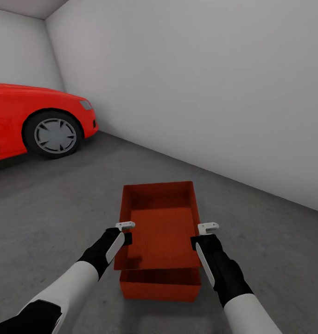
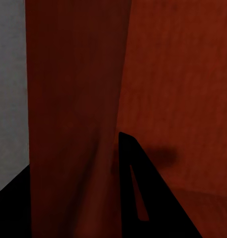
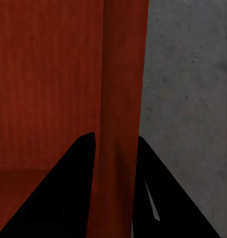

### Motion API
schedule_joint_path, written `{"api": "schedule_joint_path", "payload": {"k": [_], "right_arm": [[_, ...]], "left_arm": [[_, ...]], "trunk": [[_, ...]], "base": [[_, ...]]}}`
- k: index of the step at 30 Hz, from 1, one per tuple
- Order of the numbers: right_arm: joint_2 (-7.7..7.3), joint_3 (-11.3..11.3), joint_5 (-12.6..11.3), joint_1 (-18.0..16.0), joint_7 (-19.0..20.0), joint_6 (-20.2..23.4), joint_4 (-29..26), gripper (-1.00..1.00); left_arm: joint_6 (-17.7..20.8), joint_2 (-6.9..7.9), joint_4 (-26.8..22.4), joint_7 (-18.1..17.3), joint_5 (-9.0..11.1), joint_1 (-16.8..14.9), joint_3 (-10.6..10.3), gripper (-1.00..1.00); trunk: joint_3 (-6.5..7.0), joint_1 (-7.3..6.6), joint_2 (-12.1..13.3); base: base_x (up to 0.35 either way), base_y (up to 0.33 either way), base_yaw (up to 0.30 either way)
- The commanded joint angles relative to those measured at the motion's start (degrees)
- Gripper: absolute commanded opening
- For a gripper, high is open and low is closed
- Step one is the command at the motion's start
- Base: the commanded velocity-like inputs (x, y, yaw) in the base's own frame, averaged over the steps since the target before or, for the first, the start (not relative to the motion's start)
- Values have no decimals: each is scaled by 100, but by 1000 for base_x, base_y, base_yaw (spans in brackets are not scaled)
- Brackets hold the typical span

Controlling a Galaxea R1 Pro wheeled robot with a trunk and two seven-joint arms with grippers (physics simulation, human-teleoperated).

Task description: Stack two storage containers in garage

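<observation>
Arms: both reach forward and down in the head view, one at each long side of the upper container.
Left claw (image 1: 124, 232): closed on the left wall of the upper container (image 1: 161, 232); the left wrist view shows that wall running between its dark fingers (image 2: 143, 198).
Right claw (image 1: 203, 234): closed on the right wall in the same manner; the right wrist view shows the wall (image 3: 120, 124) pinched between both fingers.
Lower container (image 1: 160, 286): rests on the garage floor (image 1: 61, 208), its near end showing beneath the upper one.
Alignment: upper container sits further forward than the lower, so the two do not yet nest squarely.
Risk, offset: release here may leave the upper bin tipped on the lower rim or let it slide off.
Risk, uneven release: one claw opening first would likely twist the bin.
Beyond: red car (image 1: 38, 120) well apart to the left; white wall (image 1: 200, 83) behind.
</observation>
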Motion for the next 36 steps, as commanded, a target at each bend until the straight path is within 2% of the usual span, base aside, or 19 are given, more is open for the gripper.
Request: {"api": "schedule_joint_path", "payload": {"k": [1, 8, 9, 11, 12, 24, 29, 31, 34, 36], "right_arm": [[217, 151, -239, 3, 27, -104, 249, -100], [217, 151, -239, 3, 27, -104, 252, -100], [217, 151, -239, 3, 27, -104, 252, -100], [217, 151, -239, 3, 22, -98, 252, -100], [217, 151, -239, 3, 21, -97, 252, 100], [217, 151, -239, 3, 18, -89, 244, 100], [217, 151, -234, 3, 18, -97, 203, 100], [217, 151, -232, 3, 18, -101, 171, 100], [217, 151, -231, 3, 18, -103, 51, 100], [217, 151, -230, 3, 18, -103, -45, 100]], "left_arm": [[65, -100, 6, 22, -240, 7, 4, -100], [63, -100, -8, 35, -239, 7, 4, -100], [64, -100, -3, 36, -238, 7, 4, 100], [65, -100, 4, 25, -238, 7, 4, 100], [65, -100, 3, 20, -240, 7, 4, 100], [65, -100, -36, 20, -244, 7, 4, 100], [61, -89, -286, 42, -246, 7, 0, 100], [61, -72, -658, 48, -247, 14, -1, 100], [68, -42, -1474, 57, -247, 36, -4, 100], [68, -19, -1715, 56, -247, 45, -4, 100]], "trunk": [[-3, 4, 3], [-3, 4, 3], [-3, 4, 3], [-3, 4, 3], [-3, 4, 3], [-3, 4, 3], [-3, 4, 3], [-3, 4, 3], [-3, 4, 3], [-3, 4, 3]], "base": [[0, 0, 0], [0, 0, 0], [0, 0, 0], [0, 0, 0], [0, 0, 0], [0, 0, 0], [0, 0, 0], [0, 0, 0], [0, 0, 0], [0, 0, 0]]}}
